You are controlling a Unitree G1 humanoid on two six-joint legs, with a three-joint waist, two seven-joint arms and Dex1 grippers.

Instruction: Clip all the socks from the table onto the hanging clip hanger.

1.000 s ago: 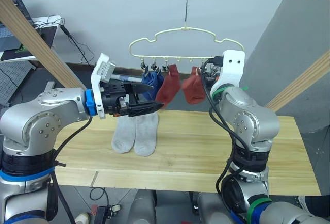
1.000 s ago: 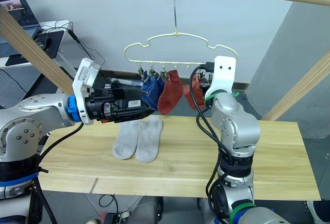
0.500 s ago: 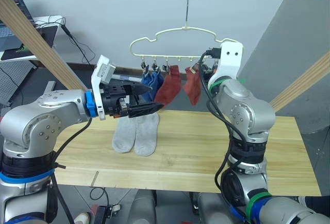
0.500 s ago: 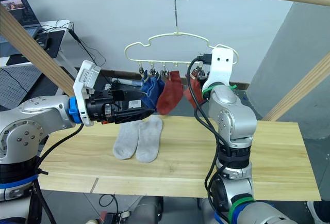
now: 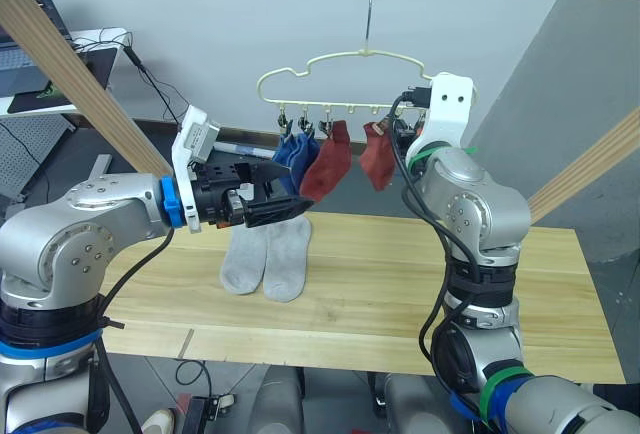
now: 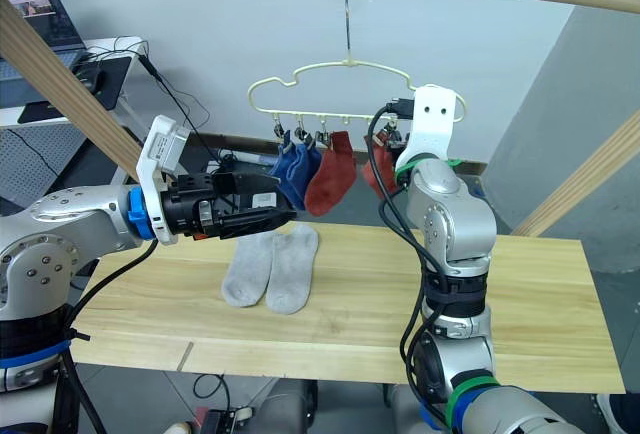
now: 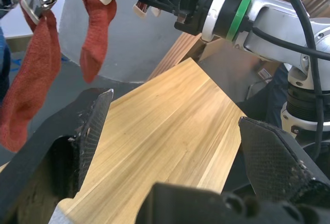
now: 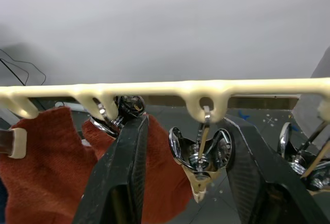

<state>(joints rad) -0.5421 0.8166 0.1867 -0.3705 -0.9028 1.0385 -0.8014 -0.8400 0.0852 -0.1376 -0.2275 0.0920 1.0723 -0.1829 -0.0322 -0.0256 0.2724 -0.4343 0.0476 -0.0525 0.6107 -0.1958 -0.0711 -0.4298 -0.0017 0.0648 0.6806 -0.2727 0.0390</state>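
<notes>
Socks: 2 blue (image 6: 293, 166), 2 rust red (image 6: 331, 174) (image 5: 379, 157), all 4 on 1 clip hanger (image 6: 340, 81); 2 light grey (image 6: 247, 269) (image 6: 292, 269) flat on 1 worktop (image 6: 520, 304). Six socks total. Robot tools: 2, left tool (image 5: 296, 199) and right tool (image 8: 180, 146).

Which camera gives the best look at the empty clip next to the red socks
The right wrist view: the empty clip hangs close up between the right gripper's open fingers, beside a red sock. In the eye views the clips under the hanger are tiny. The left wrist view shows two hanging red socks, not this clip clearly.
</notes>
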